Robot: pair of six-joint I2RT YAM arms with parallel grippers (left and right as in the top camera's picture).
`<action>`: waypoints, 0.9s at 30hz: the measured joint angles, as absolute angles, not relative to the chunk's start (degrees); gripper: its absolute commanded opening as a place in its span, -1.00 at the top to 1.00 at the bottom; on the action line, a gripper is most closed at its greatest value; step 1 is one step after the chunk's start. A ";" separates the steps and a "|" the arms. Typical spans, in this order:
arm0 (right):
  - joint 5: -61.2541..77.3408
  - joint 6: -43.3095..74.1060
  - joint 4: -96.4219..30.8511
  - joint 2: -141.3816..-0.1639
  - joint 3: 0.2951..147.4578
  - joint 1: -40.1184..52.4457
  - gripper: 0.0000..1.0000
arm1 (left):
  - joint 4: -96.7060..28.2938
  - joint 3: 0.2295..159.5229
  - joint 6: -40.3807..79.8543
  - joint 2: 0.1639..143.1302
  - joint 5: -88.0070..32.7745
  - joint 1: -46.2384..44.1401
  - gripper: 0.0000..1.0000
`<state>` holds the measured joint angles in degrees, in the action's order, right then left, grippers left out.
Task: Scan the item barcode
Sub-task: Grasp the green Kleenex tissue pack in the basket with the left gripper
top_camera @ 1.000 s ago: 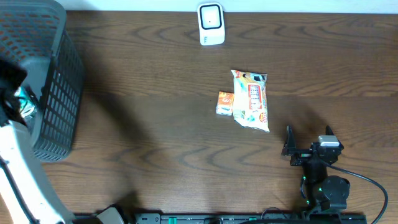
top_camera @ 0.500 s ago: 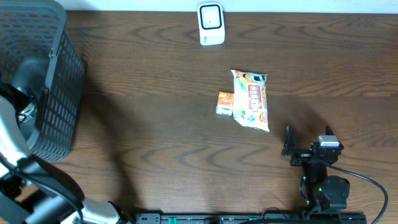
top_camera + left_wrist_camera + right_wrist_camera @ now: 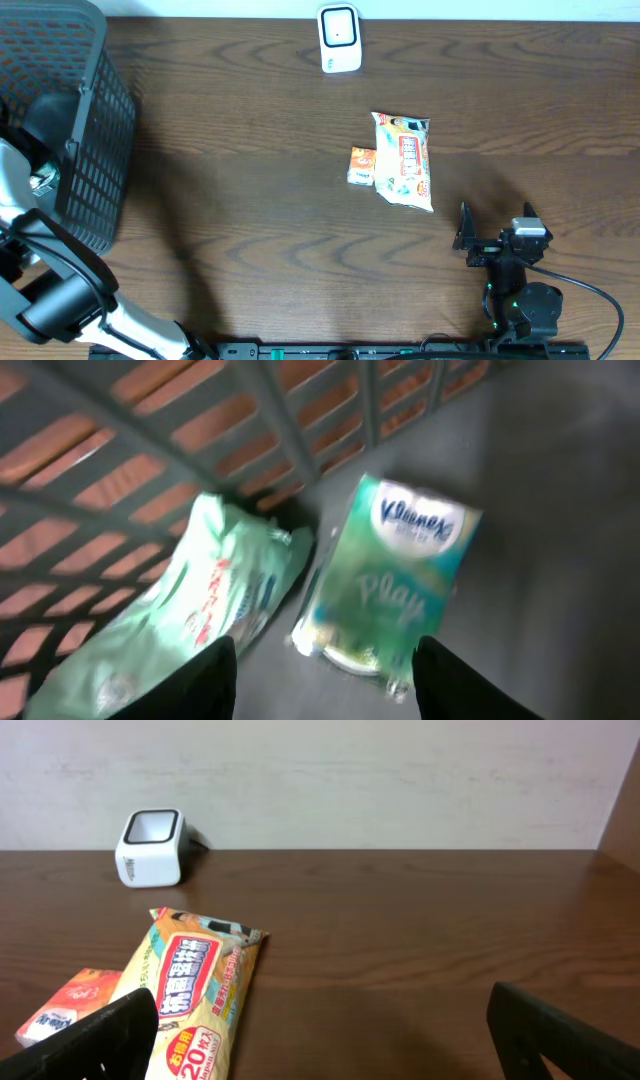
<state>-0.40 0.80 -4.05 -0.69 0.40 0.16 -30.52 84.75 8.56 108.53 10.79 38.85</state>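
While the left pincer hangs inside the basket with its fingers about half apart and nothing between them, a Kleenex pack lies on the basket floor just ahead of it, blurred but readable. A green soft pack lies ahead and to the left of that pincer, against the basket's mesh wall and just beside the Kleenex pack. The right pincer sits wide open and empty, high over the table. Ahead of it and to its left lie a yellow pack and a small orange packet side by side. The white scanner stands farther ahead, beyond them.
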 measured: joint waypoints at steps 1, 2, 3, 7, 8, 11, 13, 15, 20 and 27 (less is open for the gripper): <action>-0.40 0.80 -4.05 -0.69 0.40 0.16 -0.99 | -29.89 84.75 8.34 109.01 10.44 38.85 -0.11; -0.40 0.80 -4.05 -0.69 0.40 0.16 -0.99 | -29.26 84.75 7.75 109.54 9.63 38.85 -0.11; -0.40 0.80 -4.05 -0.69 0.40 0.16 -0.99 | -28.53 84.75 7.16 110.19 8.45 38.85 -0.11; -0.40 0.80 -4.05 -0.69 0.40 0.16 -0.99 | -25.93 84.75 5.26 112.77 4.32 38.85 -0.11; -0.40 0.80 -4.05 -0.69 0.40 0.16 -0.99 | -25.28 84.75 5.04 113.27 3.88 38.85 -0.11; -0.40 0.80 -4.05 -0.69 0.40 0.16 -0.99 | -25.06 84.75 4.45 114.63 3.29 38.85 -0.11; -0.40 0.80 -4.05 -0.69 0.40 0.16 -0.98 | -24.93 84.75 4.36 115.11 3.31 38.85 -0.11; -0.40 0.80 -4.05 -0.69 0.40 0.16 -0.98 | -24.86 84.75 4.25 115.15 3.38 38.85 -0.10; -0.40 0.80 -4.05 -0.69 0.40 0.16 -0.99 | -25.32 84.75 3.75 115.20 4.64 38.85 0.31; -0.40 0.80 -4.03 -0.69 0.40 0.16 -0.98 | -26.44 84.90 2.96 115.20 4.89 38.81 0.85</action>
<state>-0.40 0.80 -4.03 -0.69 0.40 0.16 -26.44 84.90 2.96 115.20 4.89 38.81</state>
